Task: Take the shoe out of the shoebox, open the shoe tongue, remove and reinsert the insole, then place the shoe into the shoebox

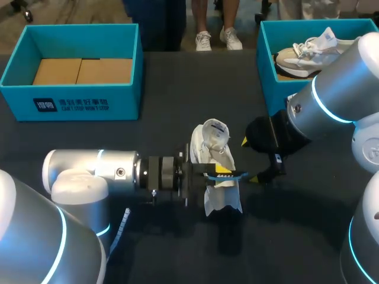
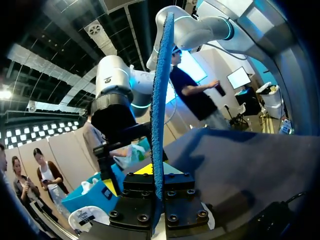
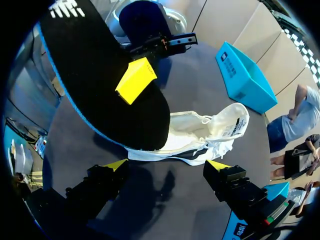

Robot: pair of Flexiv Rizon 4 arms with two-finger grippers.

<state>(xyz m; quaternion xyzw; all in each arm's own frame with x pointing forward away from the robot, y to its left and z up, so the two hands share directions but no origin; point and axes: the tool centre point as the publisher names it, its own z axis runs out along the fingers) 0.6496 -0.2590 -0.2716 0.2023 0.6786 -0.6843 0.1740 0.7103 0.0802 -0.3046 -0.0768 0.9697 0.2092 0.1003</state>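
Observation:
A white shoe (image 1: pixel 213 148) lies on the dark table at its middle, tongue end toward the back. My left gripper (image 1: pixel 224 170) is just above it, shut on a black insole with a blue edge (image 1: pixel 234 175). In the left wrist view the insole (image 2: pixel 162 100) stands edge-on, clamped in the left gripper (image 2: pixel 159 187). My right gripper (image 1: pixel 249 160) hangs open right beside the shoe, facing the insole. The right wrist view shows the insole's black face (image 3: pixel 100 75) above the shoe (image 3: pixel 200 135), ahead of the right gripper (image 3: pixel 167 167), whose fingers hold nothing.
A teal shoebox (image 1: pixel 71 103) with cardboard inside stands at the back left. Another teal shoebox (image 1: pixel 266 65) at the back right holds a second pale shoe (image 1: pixel 305 53). My right arm reaches over the front of that box.

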